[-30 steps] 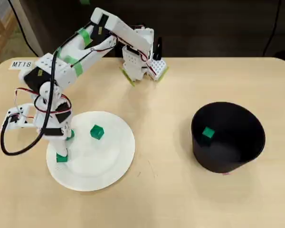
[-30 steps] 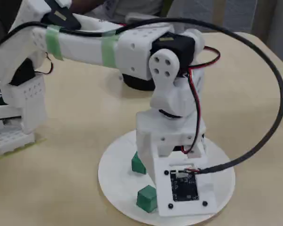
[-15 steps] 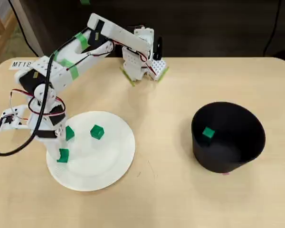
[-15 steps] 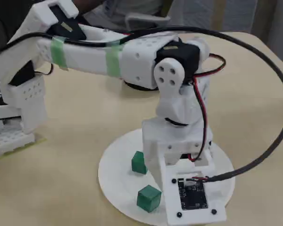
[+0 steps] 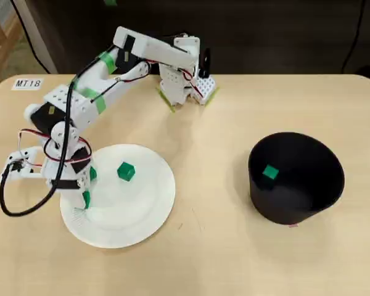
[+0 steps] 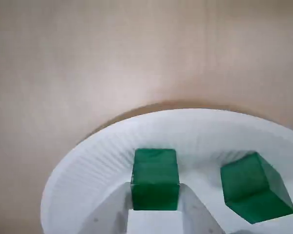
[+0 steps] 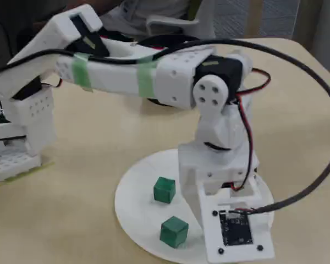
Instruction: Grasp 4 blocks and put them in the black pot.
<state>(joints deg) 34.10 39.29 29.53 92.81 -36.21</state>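
Note:
My gripper [image 5: 84, 197] stands over the left side of the white plate [image 5: 142, 209]. In the wrist view its two white fingers [image 6: 112, 214] press against both sides of one green block [image 6: 155, 168], so it is shut on that block. A second block [image 6: 254, 187] lies just to the right of it on the plate [image 6: 88, 161]. The overhead view shows that neighbour [image 5: 91, 174] half hidden by the wrist, and a third block [image 5: 126, 171] free near the plate's middle. One more block [image 5: 270, 172] lies inside the black pot [image 5: 283, 209] at the right.
The arm's base [image 5: 184, 77] is at the table's far edge, and a black cable [image 5: 6, 197] loops off the wrist to the left of the plate. In the fixed view, two free blocks [image 7: 164, 190] [image 7: 174, 231] lie beside the wrist's camera board [image 7: 236, 228], which hides the fingers.
The wrist has shifted slightly over the plate's left side. The gripper now covers most of the block at the left rim, which showed in full half a second ago.

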